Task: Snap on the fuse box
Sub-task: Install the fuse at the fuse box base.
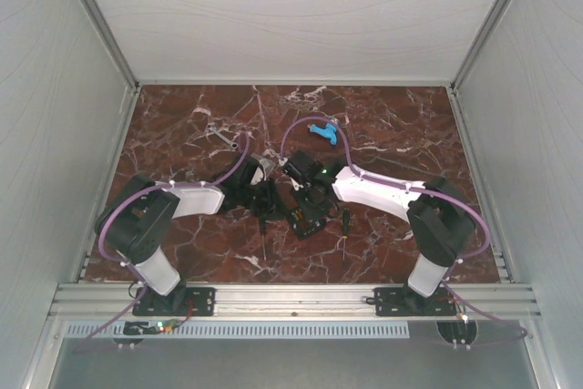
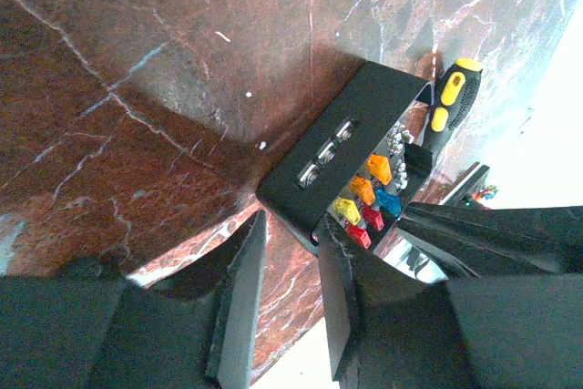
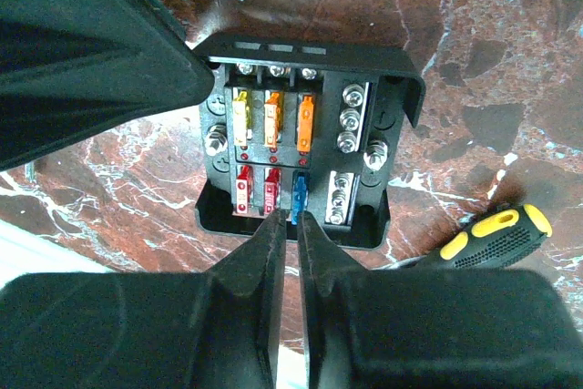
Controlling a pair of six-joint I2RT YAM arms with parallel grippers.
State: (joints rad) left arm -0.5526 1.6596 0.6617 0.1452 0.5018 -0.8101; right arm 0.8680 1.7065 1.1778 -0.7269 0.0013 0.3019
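The fuse box point(image 1: 308, 214) is an open black tray on the marble between the two arms. In the right wrist view point(image 3: 301, 148) it shows yellow, orange and red fuses in rows. My right gripper point(image 3: 293, 223) is over its near edge, its tips closed on the end of a blue fuse point(image 3: 301, 190) standing in the lower row. My left gripper point(image 2: 293, 266) is part open at the box's side point(image 2: 351, 148), the box's near corner between the jaws. I cannot make out the clear lid.
A screwdriver with a yellow-and-black handle point(image 3: 496, 234) lies right beside the box, also in the left wrist view point(image 2: 451, 93) and the top view point(image 1: 344, 223). A blue plastic piece point(image 1: 322, 132) and a metal wrench point(image 1: 228, 138) lie farther back.
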